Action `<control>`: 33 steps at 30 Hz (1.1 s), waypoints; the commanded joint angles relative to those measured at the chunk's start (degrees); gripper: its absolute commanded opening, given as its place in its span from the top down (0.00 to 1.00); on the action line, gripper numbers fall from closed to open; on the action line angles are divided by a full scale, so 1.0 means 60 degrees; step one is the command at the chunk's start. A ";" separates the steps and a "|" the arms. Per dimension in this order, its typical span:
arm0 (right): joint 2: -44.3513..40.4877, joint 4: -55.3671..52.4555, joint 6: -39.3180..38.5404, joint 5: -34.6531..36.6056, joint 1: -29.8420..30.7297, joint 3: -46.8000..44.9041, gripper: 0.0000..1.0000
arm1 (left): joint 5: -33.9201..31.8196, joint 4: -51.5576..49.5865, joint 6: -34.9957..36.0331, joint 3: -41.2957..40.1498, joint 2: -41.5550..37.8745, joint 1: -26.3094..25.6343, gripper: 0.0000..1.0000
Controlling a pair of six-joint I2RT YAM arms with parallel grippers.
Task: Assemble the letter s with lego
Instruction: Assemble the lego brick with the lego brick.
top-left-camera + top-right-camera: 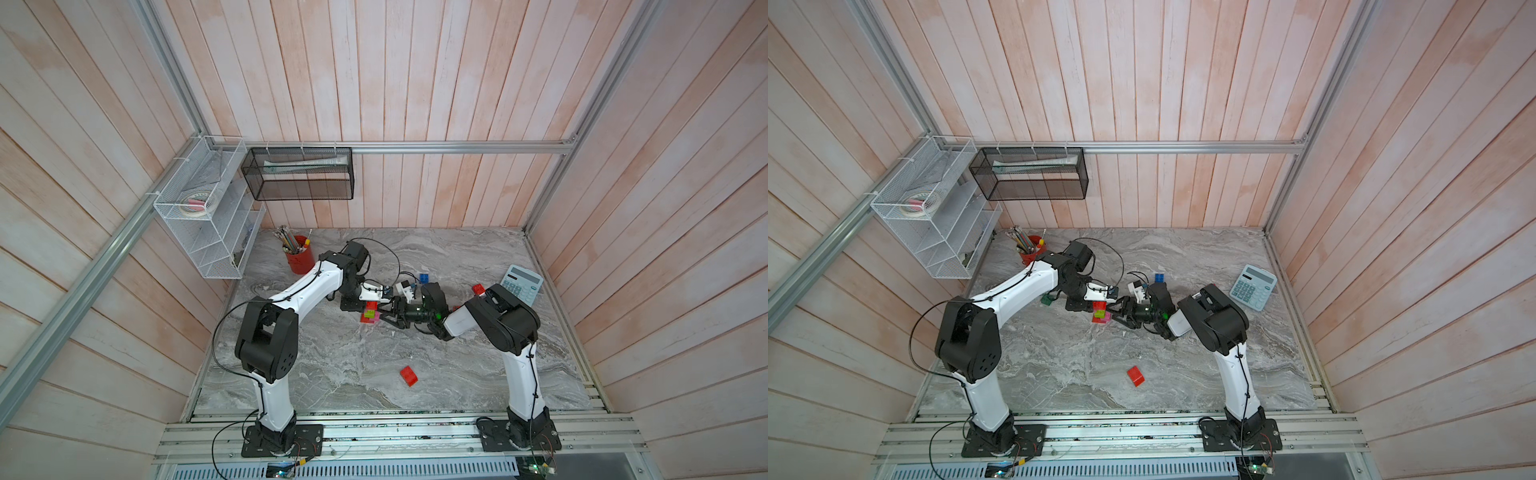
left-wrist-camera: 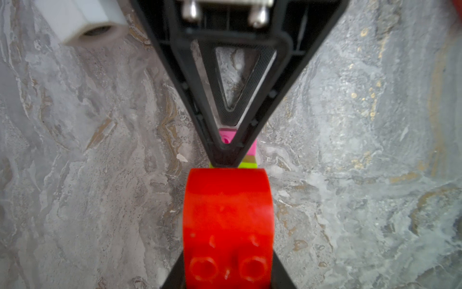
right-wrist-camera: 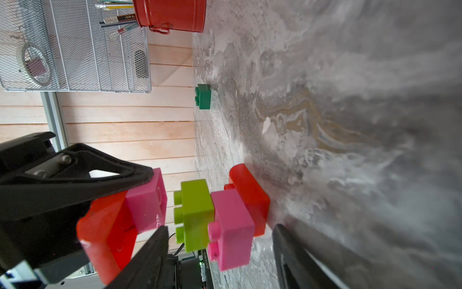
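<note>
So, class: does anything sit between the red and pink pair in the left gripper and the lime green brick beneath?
Nothing visible. In the right wrist view a bare gap separates the red and pink pair from the lime green brick; the open right gripper flanks them, apparently clear.

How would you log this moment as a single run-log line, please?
left gripper: shut on red-pink piece, just off lime-topped stack | right gripper: open, jaws either side of stack | loose red brick: lying apart
</note>
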 commanded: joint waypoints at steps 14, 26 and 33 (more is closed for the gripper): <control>0.0407 -0.0914 -0.0268 0.0102 0.0163 0.0308 0.40 | 0.0448 -0.0209 0.0335 0.0459 0.0473 0.0055 0.68; 0.0403 -0.1226 -0.0430 0.0217 0.0145 0.0190 0.43 | 0.0148 -0.0339 0.0573 0.0371 0.0591 0.0063 0.68; 0.0448 -0.1343 -0.0490 0.0234 0.0154 0.0163 0.45 | 0.0047 -0.0428 0.0660 0.0364 0.0657 0.0053 0.69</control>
